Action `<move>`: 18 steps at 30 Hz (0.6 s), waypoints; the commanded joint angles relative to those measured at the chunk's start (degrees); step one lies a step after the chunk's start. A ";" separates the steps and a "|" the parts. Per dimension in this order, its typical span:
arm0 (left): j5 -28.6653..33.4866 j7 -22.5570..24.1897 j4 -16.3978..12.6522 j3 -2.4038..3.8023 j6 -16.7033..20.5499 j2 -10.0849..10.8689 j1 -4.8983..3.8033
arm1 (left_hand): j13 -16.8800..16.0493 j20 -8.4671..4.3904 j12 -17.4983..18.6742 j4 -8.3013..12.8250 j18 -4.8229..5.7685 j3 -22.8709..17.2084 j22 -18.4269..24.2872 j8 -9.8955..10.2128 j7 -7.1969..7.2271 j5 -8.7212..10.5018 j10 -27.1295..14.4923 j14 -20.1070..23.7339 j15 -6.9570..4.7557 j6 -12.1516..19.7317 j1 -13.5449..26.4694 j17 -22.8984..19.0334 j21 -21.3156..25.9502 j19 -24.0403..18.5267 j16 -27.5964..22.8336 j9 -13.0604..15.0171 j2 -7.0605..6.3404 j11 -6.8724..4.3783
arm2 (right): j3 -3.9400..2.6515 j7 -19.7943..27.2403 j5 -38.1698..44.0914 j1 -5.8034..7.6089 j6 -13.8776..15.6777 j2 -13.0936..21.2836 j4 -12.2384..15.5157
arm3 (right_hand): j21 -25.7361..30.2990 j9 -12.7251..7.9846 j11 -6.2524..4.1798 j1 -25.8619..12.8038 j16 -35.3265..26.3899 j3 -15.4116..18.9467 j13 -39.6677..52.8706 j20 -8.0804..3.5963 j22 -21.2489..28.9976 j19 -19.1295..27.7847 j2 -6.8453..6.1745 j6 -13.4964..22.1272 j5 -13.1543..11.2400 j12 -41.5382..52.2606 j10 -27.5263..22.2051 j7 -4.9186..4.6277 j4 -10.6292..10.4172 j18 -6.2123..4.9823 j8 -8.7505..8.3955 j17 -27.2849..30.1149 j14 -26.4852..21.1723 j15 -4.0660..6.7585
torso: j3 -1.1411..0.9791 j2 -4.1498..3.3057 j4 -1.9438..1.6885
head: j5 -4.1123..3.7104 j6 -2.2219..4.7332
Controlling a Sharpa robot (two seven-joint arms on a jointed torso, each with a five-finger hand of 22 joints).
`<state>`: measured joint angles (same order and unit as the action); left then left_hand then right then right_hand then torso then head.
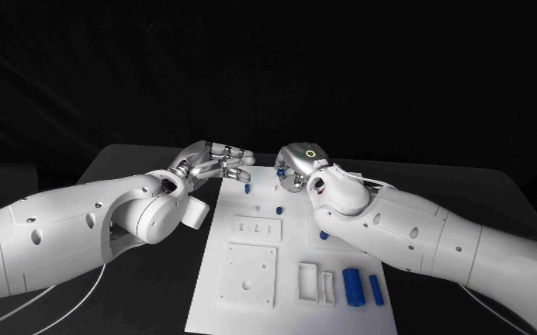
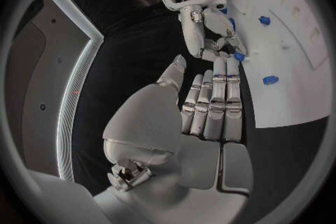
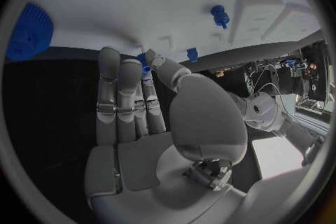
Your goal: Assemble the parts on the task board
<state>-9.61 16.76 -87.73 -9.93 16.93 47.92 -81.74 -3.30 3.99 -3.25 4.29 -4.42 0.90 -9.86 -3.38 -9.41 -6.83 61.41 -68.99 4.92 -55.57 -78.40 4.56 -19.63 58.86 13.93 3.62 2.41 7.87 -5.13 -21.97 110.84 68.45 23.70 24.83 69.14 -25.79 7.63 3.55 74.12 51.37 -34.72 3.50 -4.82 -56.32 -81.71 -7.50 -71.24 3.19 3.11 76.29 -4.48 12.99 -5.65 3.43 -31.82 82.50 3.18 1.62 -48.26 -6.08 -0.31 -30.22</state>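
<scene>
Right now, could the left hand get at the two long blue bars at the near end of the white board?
Probably not easily: the left hand sits at the board's far end, and the two long blue bars lie near the opposite edge, beside the right arm.

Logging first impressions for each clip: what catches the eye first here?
Both silver hands meet at the far end of the white task board: the right hand pinches a small blue part, and the left hand hovers open beside it. Two long blue parts lie at the board's near right corner.

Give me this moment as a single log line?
left hand: open, at task board far edge | right hand: pinching small blue part | loose blue bars: near end
</scene>
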 commanded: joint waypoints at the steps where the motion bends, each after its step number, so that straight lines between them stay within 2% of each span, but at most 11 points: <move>1: -0.24 0.19 -0.03 0.06 -0.49 -0.17 -0.20 | -0.08 0.06 -0.21 0.19 0.15 0.29 0.05 -0.19 0.16 -0.10 -0.34 0.36 0.11 0.35 0.16 -0.07 -0.11 -0.15 -0.25 0.08 0.08 0.06 | 0.07 0.93 -0.14 -0.05 -1.76 -0.32 -0.54 | 0.42 0.05 -2.53 -0.23 0.08 0.74 0.27 0.02 -0.14 -0.50 0.24 -0.20 0.22 0.37 2.39 -0.11 -0.06 -0.36 0.21 0.12 -0.05 0.27 | 0.01 -0.05 -0.05 | 0.15 -0.01; 11: -0.24 0.15 0.04 0.06 -0.56 -0.25 -0.20 | -0.08 0.06 -0.21 0.19 0.15 0.29 0.05 -0.19 0.16 -0.10 -0.34 0.36 0.11 0.35 0.16 -0.07 -0.11 -0.15 -0.25 0.08 0.08 0.06 | 0.16 1.46 -0.42 -0.07 -1.85 -0.87 -0.97 | 0.97 0.04 -2.52 -0.27 0.04 1.06 0.26 -0.04 -0.39 -0.79 0.43 -0.18 0.43 0.37 2.32 -0.11 -0.10 -0.33 0.21 0.21 -0.03 0.31 | 0.08 -0.10 -0.03 | 0.35 -0.06; 18: -0.24 0.13 0.12 0.06 -0.59 -0.33 -0.20 | -0.08 0.06 -0.21 0.19 0.15 0.29 0.05 -0.19 0.16 -0.10 -0.34 0.36 0.11 0.35 0.16 -0.07 -0.11 -0.15 -0.25 0.08 0.08 0.06 | 0.18 1.71 -0.63 -0.08 -3.54 -0.96 -1.39 | 1.25 -0.08 -2.41 -0.33 -0.11 1.07 0.25 0.01 -0.74 -0.81 0.49 0.17 0.44 0.39 1.99 -0.20 -0.02 -0.34 0.23 0.33 -0.07 0.24 | 0.06 -0.17 0.04 | 0.28 -0.18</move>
<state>-9.65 16.63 -87.56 -9.93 16.92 47.74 -81.75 -3.29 3.99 -3.25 4.29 -4.42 0.90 -9.86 -3.38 -9.41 -6.83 61.41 -68.99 4.92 -55.57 -78.40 4.56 -19.63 58.87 13.93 3.62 2.42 7.87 -5.08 -21.06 110.34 68.53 22.63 23.94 67.91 -24.72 7.62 3.31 73.78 51.36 -33.83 3.81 -4.81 -57.04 -82.11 -7.81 -71.14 3.55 3.31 76.47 -4.58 12.89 -5.63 3.28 -31.53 82.52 3.17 1.68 -48.39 -6.08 0.03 -30.35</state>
